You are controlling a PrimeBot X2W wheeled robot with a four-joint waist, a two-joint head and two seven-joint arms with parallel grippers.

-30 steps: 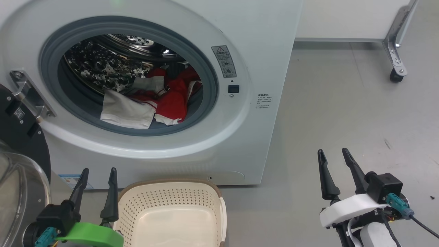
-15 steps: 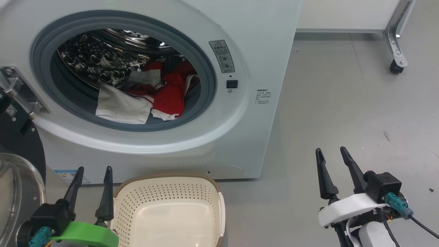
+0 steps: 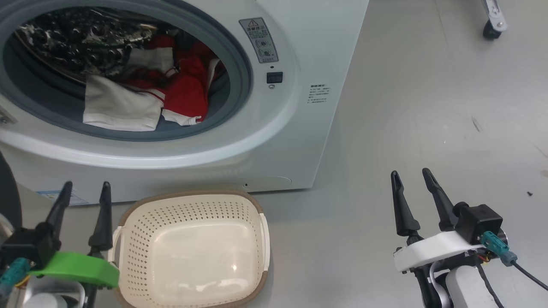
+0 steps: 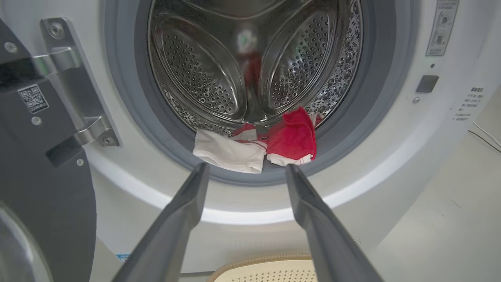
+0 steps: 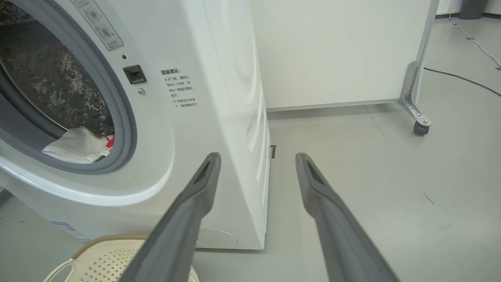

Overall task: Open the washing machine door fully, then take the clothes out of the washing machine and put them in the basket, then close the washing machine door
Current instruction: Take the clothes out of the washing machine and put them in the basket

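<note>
The white washing machine (image 3: 299, 128) stands with its mouth uncovered. Its black door (image 4: 43, 196) hangs swung out at the left. Red and white clothes (image 3: 141, 98) lie at the front of the steel drum (image 4: 219, 74), partly over the grey rubber ring (image 3: 239, 77). The cream basket (image 3: 192, 291), empty, sits on the floor just before the machine. My left gripper (image 3: 84, 186) is open, low at the basket's left side, and points at the clothes (image 4: 254, 147). My right gripper (image 3: 412, 173) is open over bare floor, right of the machine.
Grey floor (image 3: 428, 119) stretches to the right of the machine. A white panel on a metal leg with a castor (image 5: 420, 129) stands behind. A cable (image 5: 462, 78) runs along the floor at the far right.
The camera has tilted down and turned right, so the machine and basket sit higher and further left in the picture. Both grippers stay open and have moved down a little.
</note>
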